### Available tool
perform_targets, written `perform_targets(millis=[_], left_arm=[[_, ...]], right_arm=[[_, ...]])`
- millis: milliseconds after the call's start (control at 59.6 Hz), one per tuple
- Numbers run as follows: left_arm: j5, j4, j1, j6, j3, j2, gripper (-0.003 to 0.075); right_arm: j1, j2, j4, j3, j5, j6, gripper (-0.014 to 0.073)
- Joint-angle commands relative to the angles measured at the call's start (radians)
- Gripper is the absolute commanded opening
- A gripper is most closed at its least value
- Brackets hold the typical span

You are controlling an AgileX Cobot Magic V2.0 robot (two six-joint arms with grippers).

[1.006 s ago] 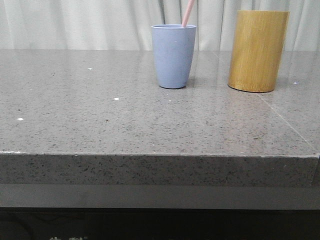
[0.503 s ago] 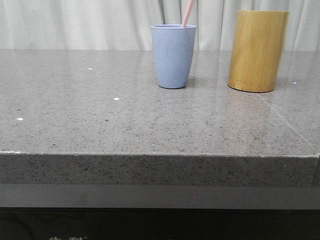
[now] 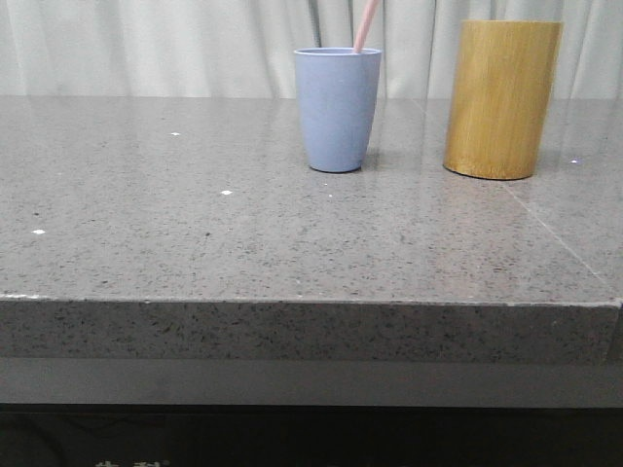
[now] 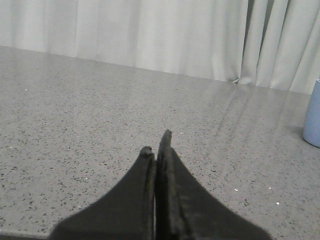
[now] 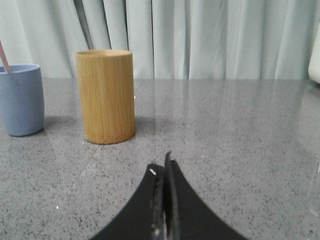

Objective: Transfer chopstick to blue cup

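Left gripper (image 4: 156, 146): jaws together, black fingers pressed tip to tip, nothing between them, hovering over bare grey counter (image 4: 90, 125). Right gripper (image 5: 163, 167): jaws likewise together, empty, over the counter with a small pale speck on one finger; finger bases cut off by the frame edge in both wrist views.

Beyond the right gripper: bamboo cylinder (image 5: 105, 96) upright, inside not visible. Blue cup (image 5: 20, 99) to its left, apart from it, partly cut by the frame edge. In left wrist view only a sliver of the cup at the edge (image 4: 313, 117).

Front view: cup (image 3: 338, 109) upright at far centre of the counter (image 3: 243, 233), cylinder (image 3: 502, 99) to its right, well apart. Chopstick (image 3: 366, 25) standing in the cup, leaning right against the rim; only the pink upper end visible, tip cut off at the frame top, lower part hidden by the cup wall. Pale curtain (image 3: 146, 49) behind.
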Motion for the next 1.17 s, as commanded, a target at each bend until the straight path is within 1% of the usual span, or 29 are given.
perform_targets(millis=[0,201,352,1157], left_arm=[[-0.081,0.0,-0.006,-0.007,0.013,-0.021,-0.0019],[-0.081,0.0,-0.006,-0.007,0.013,-0.021,-0.0019],[-0.081,0.0,-0.006,-0.007,0.013,-0.021,-0.0019],[-0.081,0.0,-0.006,-0.007,0.013,-0.021,-0.0019]], right_arm=[[-0.019,-0.022,0.003,-0.002,-0.054,0.004,-0.0118],[-0.026,-0.022,0.003,-0.002,-0.057,0.004,-0.0118],[-0.026,-0.022,0.003,-0.002,-0.098,0.004,-0.0118],[-0.026,-0.022,0.003,-0.002,-0.094,0.004,-0.0118]])
